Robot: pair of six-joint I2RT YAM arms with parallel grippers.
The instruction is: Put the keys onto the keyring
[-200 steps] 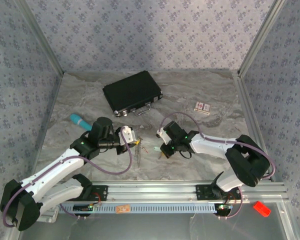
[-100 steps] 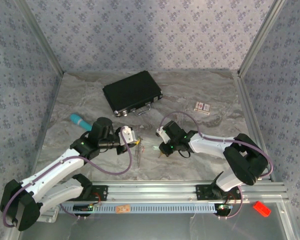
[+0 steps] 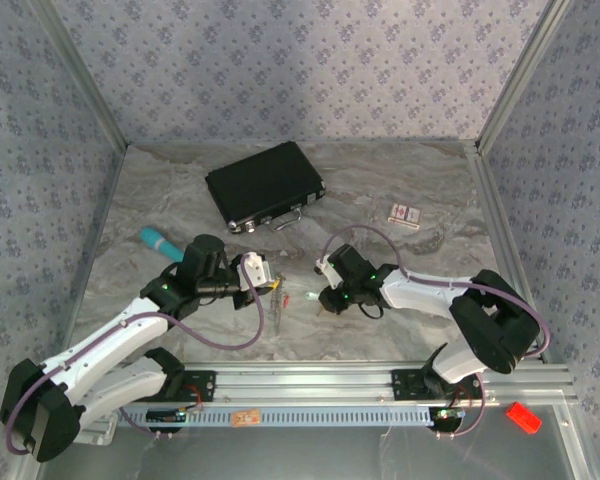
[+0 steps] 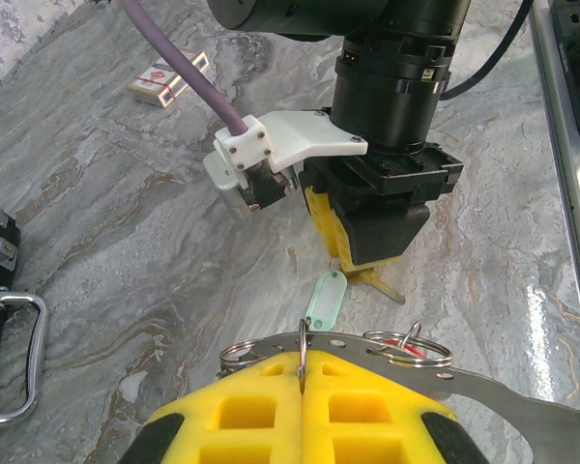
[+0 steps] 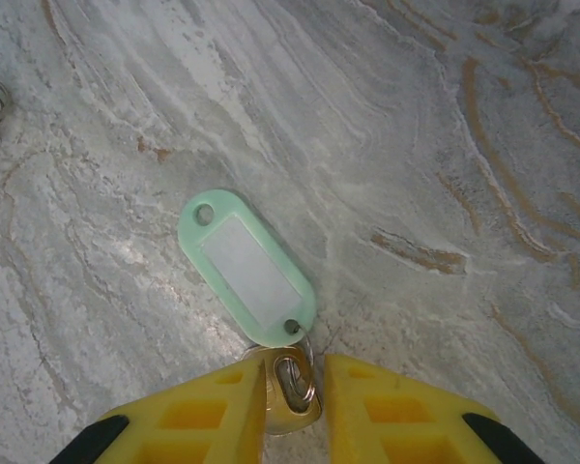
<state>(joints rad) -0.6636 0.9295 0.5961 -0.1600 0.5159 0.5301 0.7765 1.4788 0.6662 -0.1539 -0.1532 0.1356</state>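
Grey marbled counter [image 3: 400, 180], middle-near: left claw [image 4: 302, 375] clamped tight on the keyring [image 4: 301, 340], held edge-on; just right, right claw [image 5: 295, 411] narrowly parted, pads astride a brass key [image 5: 290, 387] with pale green tag [image 5: 246, 266] lying flat.

From up here I take the black case [image 3: 265, 186] on the marble table [image 3: 420, 170] as my mark. A teal stick [image 3: 160, 241] lies to the case's left and a little nearer the arm bases. A small red-and-white packet [image 3: 406, 214] sits to its right, well apart. The left gripper [image 3: 273, 287] is straight out from the case's near edge, jaws together at the end of the thin grey keyring [image 3: 278, 308], which runs on away from the case. The right gripper [image 3: 325, 303] points down, nearer than the case and off its right corner, with a pale green tag [image 3: 310, 298] between the two grippers.
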